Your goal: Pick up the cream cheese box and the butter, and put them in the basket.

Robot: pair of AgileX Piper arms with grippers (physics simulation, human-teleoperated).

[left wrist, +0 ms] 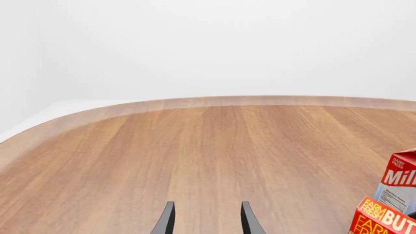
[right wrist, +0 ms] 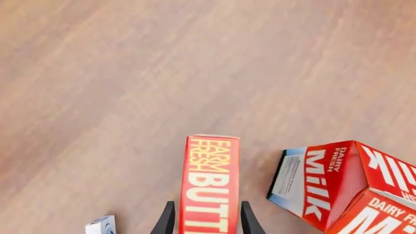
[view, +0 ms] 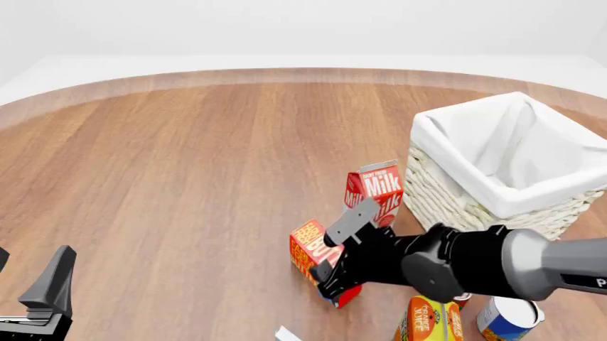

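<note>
The butter, a red and orange carton, rests on the table in front of the milk carton. My right gripper is open and straddles it. In the right wrist view the butter runs between the two fingers with a thin gap on each side. A corner of the cream cheese box shows beside that gripper, and a white sliver of the cream cheese box shows at the front edge. The basket stands at the right. My left gripper is open and empty at the near left, seen as the left gripper over bare wood.
A "Milk" carton stands upright between the butter and the basket. An orange juice carton and a blue and white can stand under my right arm near the front edge. The table's curved far edge runs across the back.
</note>
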